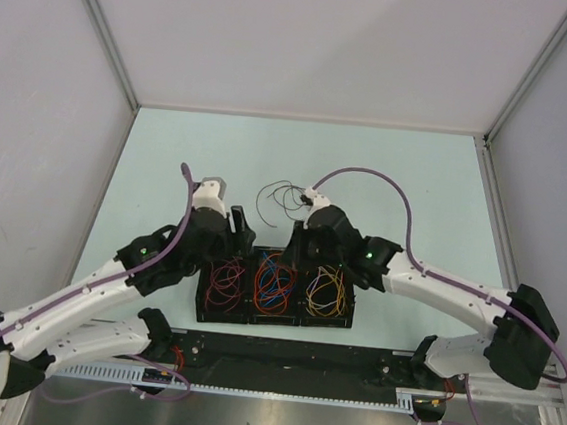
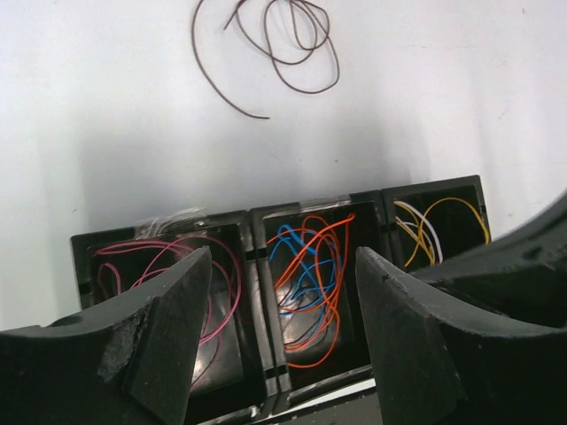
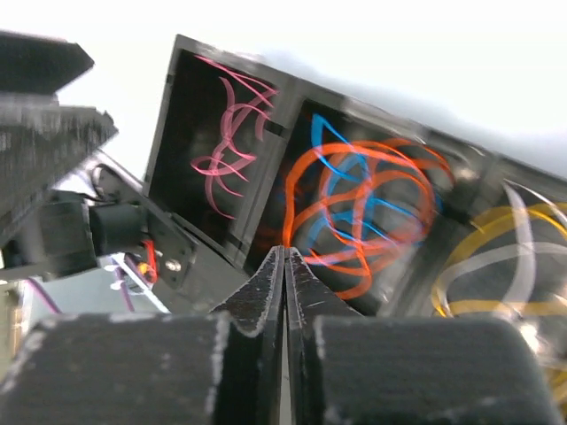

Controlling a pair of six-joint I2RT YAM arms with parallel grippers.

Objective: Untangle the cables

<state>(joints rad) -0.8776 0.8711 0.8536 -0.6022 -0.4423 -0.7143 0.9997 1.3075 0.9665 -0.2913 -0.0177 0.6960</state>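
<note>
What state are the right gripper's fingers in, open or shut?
Shut. In the right wrist view the right gripper has its fingers pressed together, with no gap and nothing visible between them.

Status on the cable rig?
Left gripper open, right gripper shut, no cable seen held. Coloured cables in three bins; brown cable loose on table beyond. Nothing blocking.

The top external camera looks steeply down from high behind the near edge, over the whole worktop (image 1: pixel 418 175). The left wrist camera faces forward past the left hand (image 2: pixel 283 266) onto the black tray (image 2: pixel 251 248), close by. The right wrist camera, tilted and nearer, looks past the right hand (image 3: pixel 284 261). All three views share the tray.
</note>
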